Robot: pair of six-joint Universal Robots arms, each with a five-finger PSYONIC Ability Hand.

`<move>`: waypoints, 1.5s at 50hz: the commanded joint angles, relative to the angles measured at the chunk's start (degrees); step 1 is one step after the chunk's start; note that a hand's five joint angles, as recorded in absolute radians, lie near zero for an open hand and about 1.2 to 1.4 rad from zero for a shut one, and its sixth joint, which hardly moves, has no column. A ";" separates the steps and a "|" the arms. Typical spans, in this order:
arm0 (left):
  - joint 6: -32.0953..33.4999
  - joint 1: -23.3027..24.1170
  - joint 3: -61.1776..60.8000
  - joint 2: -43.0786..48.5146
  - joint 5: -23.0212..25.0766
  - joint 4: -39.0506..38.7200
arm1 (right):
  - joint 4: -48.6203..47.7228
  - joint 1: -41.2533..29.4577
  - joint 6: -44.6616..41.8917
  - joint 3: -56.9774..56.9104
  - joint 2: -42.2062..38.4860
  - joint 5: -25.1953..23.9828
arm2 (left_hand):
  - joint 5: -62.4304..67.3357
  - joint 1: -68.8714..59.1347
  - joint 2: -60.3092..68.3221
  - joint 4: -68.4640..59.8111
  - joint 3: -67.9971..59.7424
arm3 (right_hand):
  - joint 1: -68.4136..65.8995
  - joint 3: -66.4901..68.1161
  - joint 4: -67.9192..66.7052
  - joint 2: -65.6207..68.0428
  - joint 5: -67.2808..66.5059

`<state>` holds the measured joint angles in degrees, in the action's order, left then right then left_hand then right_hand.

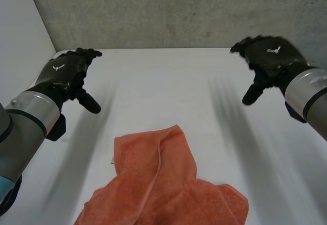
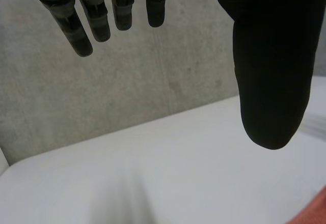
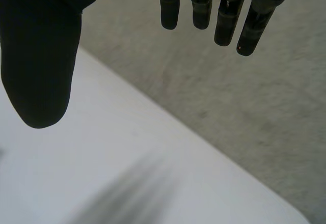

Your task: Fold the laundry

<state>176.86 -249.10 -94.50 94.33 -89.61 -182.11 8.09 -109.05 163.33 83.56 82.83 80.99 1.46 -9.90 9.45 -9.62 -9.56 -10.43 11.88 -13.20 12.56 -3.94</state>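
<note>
Orange towel (image 1: 162,184) crumpled at near edge of white table (image 1: 163,82), btwn arms. Left hand (image 1: 65,74) & right hand (image 1: 270,56) well apart from it, fingers relaxed & spread, empty. Prob. light, soft, limp, grippy terry; best pinched at two corners along hem.

Towel (image 1: 163,184) on table (image 1: 168,82) — near edge, centre; wall (image 1: 168,10) behind.

Crumpled orange terry towel (image 1: 163,184): near part cut off by the head view's edge. Its folds hide the layers beneath.
</note>
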 commanded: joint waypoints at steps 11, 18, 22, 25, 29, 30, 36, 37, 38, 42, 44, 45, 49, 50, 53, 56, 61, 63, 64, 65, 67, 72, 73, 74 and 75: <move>-1.57 12.23 -0.15 5.78 3.83 15.63 | 8.56 -0.46 -7.06 8.10 -2.58 -11.46 | 1.95 -3.51 3.96 -3.79 -3.85 | 0.43 -1.88 3.20 -2.56 3.94; -13.88 11.36 -4.80 2.54 1.30 15.82 | -3.15 -1.43 -7.32 6.54 -9.95 -14.89 | 2.79 -4.35 4.80 -4.63 -4.69 | 0.43 -1.88 3.20 -2.56 3.94; -15.22 9.43 -9.37 -1.42 -3.45 16.08 | -3.61 -4.84 -7.23 -1.35 -19.25 -18.31 | 3.47 -5.02 5.47 -5.31 -5.36 | 0.43 -1.88 3.20 -2.56 3.94; -15.22 9.69 -12.27 -3.79 -4.95 16.17 | -2.21 -8.09 -7.15 -6.80 -24.80 -20.16 | 3.46 -5.02 5.47 -5.31 -5.36 | -0.15 -1.30 2.62 -1.98 3.36; -15.14 9.69 -15.00 -5.99 -5.22 16.70 | 0.08 -9.69 -7.58 -10.94 -28.94 -21.39 | 3.46 -5.02 5.47 -5.31 -5.36 | -0.33 -1.13 2.44 -1.80 3.18; -15.14 9.69 -16.05 -6.79 -5.31 17.05 | 0.52 -10.13 -8.11 -12.35 -30.96 -21.49 | 3.46 -5.02 5.47 -5.31 -5.36 | -0.83 -0.63 1.94 -1.30 2.68; -14.96 9.43 -19.13 -7.06 -5.57 17.58 | 1.32 -12.58 -12.06 -17.71 -37.12 -21.14 | 3.80 -5.36 5.80 -5.64 -5.69 | -4.51 3.06 -1.74 2.38 -1.00; -14.96 9.42 -19.14 -7.06 -5.57 17.58 | 1.32 -12.59 -12.07 -17.73 -37.13 -21.14 | 3.80 -5.36 5.81 -5.64 -5.70 | -4.53 3.08 -1.76 2.40 -1.02; -14.96 9.42 -19.66 -6.71 -5.66 17.49 | 1.32 -13.03 -12.77 -18.68 -38.35 -20.88 | 5.30 -6.86 7.31 -7.14 -7.20 | -8.20 6.74 -5.43 6.07 -4.69; -15.05 9.34 -20.37 -5.74 -5.49 17.40 | 1.32 -13.56 -13.30 -20.10 -39.50 -20.44 | 12.04 -13.60 14.05 -13.89 -13.94 | -18.33 16.87 -15.56 16.20 -14.82; -14.96 9.51 -20.55 -3.38 -5.40 17.05 | 1.23 -13.65 -13.39 -20.45 -39.59 -20.52 | 18.72 -20.28 20.73 -20.57 -20.62 | -39.58 38.13 -36.81 37.45 -36.07; -14.96 9.51 -20.55 -3.37 -5.40 17.05 | 1.23 -13.65 -13.39 -20.45 -39.59 -20.52 | 18.77 -20.33 20.78 -20.61 -20.67 | -39.69 38.23 -36.92 37.56 -36.18; -14.96 9.51 -19.41 0.40 -5.31 14.52 | 0.70 -13.65 -13.04 -21.32 -38.37 -20.17 | 51.10 -52.66 53.11 -52.95 -53.00 | -69.57 68.12 -66.80 67.44 -66.06; -14.87 9.51 -18.62 1.72 -5.40 12.94 | 0.70 -13.56 -12.51 -22.03 -37.14 -20.00 | 62.89 -64.45 64.90 -64.73 -64.79 | -69.57 68.12 -66.80 67.44 -66.06; -14.52 9.51 -17.21 2.87 -5.40 11.34 | 0.53 -13.56 -12.25 -22.65 -35.46 -19.64 | 68.54 -70.10 70.55 -70.38 -70.44 | -69.57 68.12 -66.80 67.44 -66.06; -11.53 9.25 -13.25 4.54 -5.40 8.53 | -0.35 -13.47 -11.10 -23.97 -32.12 -18.41 | 68.54 -70.10 70.55 -70.38 -70.44 | -69.57 68.12 -66.80 67.44 -66.06; -1.71 8.81 3.05 4.90 -5.31 -1.11 | -7.62 -12.95 -5.93 -27.30 -23.27 -9.75 | 68.54 -70.10 70.55 -70.38 -70.44 | -69.57 68.12 -66.80 67.44 -66.06; 0.05 8.63 8.06 4.90 -5.66 -4.28 | -9.82 -12.77 -4.18 -27.92 -20.72 -6.06 | 68.54 -70.10 70.55 -70.38 -70.44 | -69.57 68.12 -66.80 67.44 -66.06; 0.07 8.63 8.11 4.90 -5.66 -4.31 | -11.85 -12.33 -3.03 -28.18 -18.17 -2.72 | 68.54 -70.10 70.55 -70.38 -70.44 | -69.57 68.12 -66.80 67.44 -66.06; 1.46 8.46 13.07 4.98 -5.75 -6.66 | -11.87 -12.33 -3.02 -28.19 -18.15 -2.68 | 68.54 -70.10 70.55 -70.38 -70.44 | -69.57 68.12 -66.80 67.44 -66.06; 2.53 8.28 17.51 4.98 -5.66 -8.53 | -13.54 -11.71 -2.31 -28.01 -15.60 -0.13 | 68.54 -70.10 70.55 -70.38 -70.44 | -69.57 68.12 -66.80 67.44 -66.06; 3.41 7.67 23.57 4.81 -4.96 -10.46 | -15.29 -11.10 -1.88 -24.42 -8.14 1.19 | 68.54 -70.10 70.55 -70.38 -70.44 | -69.57 68.12 -66.80 67.44 -66.06; 3.41 7.23 23.57 4.81 -4.87 -10.55 | -15.29 -11.10 -1.87 -24.41 -8.13 1.19 | 68.54 -70.10 70.55 -70.38 -70.44 | -69.57 68.12 -66.80 67.44 -66.06; 3.23 6.53 22.97 4.90 -4.78 -10.46 | -15.21 -11.10 -1.87 -22.75 -5.95 1.01 | 68.54 -70.10 70.55 -70.38 -70.44 | -69.57 68.12 -66.80 67.44 -66.06; 3.23 6.52 22.96 4.90 -4.78 -10.46 | -15.21 -11.10 -1.87 -22.74 -5.93 1.01 | 68.54 -70.10 70.55 -70.38 -70.44 | -69.57 68.12 -66.80 67.44 -66.06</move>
<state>180.02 -241.07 -73.71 99.33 -95.02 -191.70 -6.56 -120.51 161.21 56.68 70.57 81.70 58.43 -66.72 69.55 -69.62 -69.40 -55.11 67.61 -68.03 67.39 -55.46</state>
